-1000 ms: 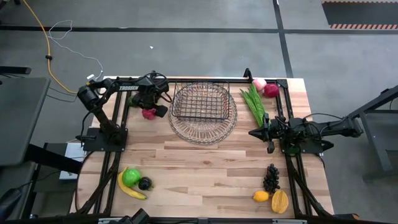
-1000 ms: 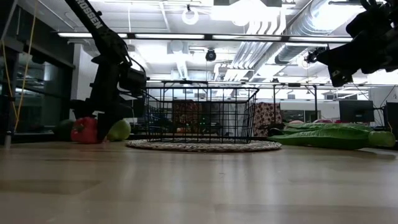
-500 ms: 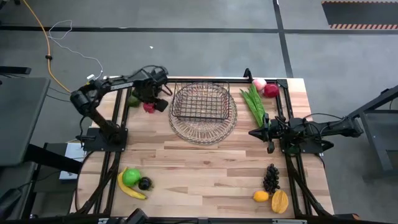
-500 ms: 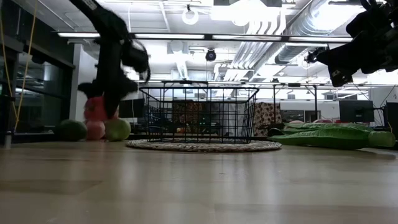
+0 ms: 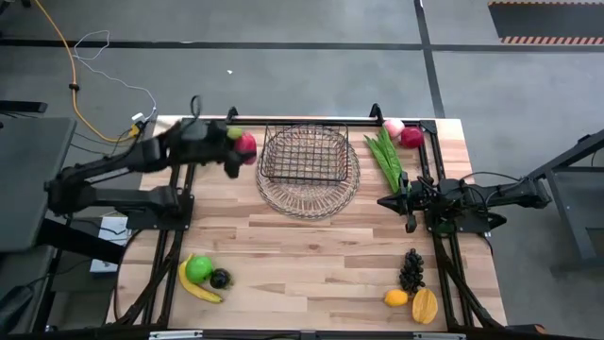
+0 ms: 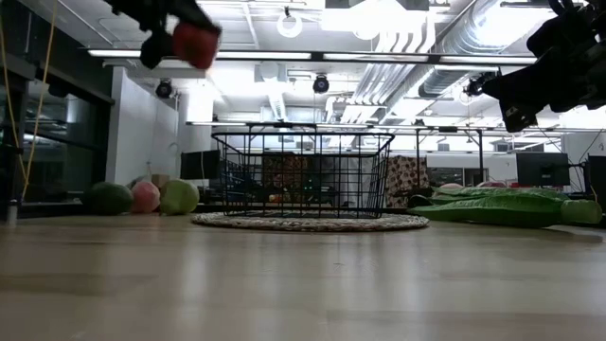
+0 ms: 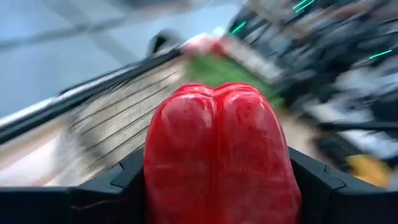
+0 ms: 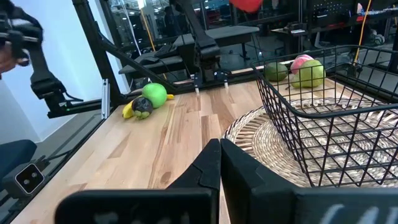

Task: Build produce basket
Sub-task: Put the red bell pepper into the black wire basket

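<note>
The left pincer (image 5: 236, 151) gripped a red bell pepper (image 5: 246, 144) above the desk's far-left corner; the right pincer (image 5: 408, 210) was closed, empty.

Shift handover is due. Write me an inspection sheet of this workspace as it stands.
Surface: wooden table, bare in the middle.
Job's things: wire basket sitting on a round woven tray, nothing seen inside; red bell pepper held in the air left of the basket; green leafy bunch, banana group, grapes and mango on the table.
Clutter: nothing seen.
Grippers: left tool shut on the red bell pepper; right tool shut, hovering right of the basket.
Cables: yellow cable on the floor.
Surroundings: grey floor, ceiling lights, desks.
</note>
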You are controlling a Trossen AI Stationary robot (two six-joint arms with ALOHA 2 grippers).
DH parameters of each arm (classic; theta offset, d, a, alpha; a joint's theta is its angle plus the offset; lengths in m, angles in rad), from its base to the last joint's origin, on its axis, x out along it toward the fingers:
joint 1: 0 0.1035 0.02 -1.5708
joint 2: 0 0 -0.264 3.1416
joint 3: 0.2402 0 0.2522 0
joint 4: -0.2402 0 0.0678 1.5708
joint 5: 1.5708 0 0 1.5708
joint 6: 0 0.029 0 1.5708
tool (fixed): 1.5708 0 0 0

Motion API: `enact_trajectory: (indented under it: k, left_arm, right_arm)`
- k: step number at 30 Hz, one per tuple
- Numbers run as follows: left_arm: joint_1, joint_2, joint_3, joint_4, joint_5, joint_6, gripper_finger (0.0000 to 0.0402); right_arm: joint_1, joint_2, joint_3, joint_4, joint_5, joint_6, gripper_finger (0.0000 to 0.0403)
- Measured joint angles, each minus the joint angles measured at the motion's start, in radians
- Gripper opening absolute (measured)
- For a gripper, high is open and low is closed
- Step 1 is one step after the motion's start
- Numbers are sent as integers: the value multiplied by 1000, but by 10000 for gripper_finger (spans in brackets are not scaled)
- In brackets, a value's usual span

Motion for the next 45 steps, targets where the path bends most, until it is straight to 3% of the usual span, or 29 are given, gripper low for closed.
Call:
enact_trajectory:
  k: [7, 21, 26, 29, 33, 37, 45]
  left_arm:
    - [-210, -152, -250, 401, -99, -27, 243]
    - [-296, -171, -267, 432, -120, 114, 245]
    - [-296, -171, -267, 437, -103, 114, 247]
    - [-296, -171, -267, 438, -101, 114, 252]
    - [-296, -171, -267, 438, -101, 114, 255]
    - [-296, -171, -267, 458, -94, 114, 254]
    - [-296, -171, -267, 468, -82, 140, 254]
  right_arm:
    - [0, 0, 0, 0, 0, 0, 0]
    - [-4, 0, 0, 14, 34, -61, 0]
    - [-4, 0, 0, 323, 70, 91, 0]
    - [-4, 2, 0, 560, 166, 245, 0]
    - [-4, 24, 10, 727, 223, 265, 0]
    - [-4, 138, 117, 623, 133, 265, 0]
    - [-4, 514, 422, 281, 131, 149, 0]
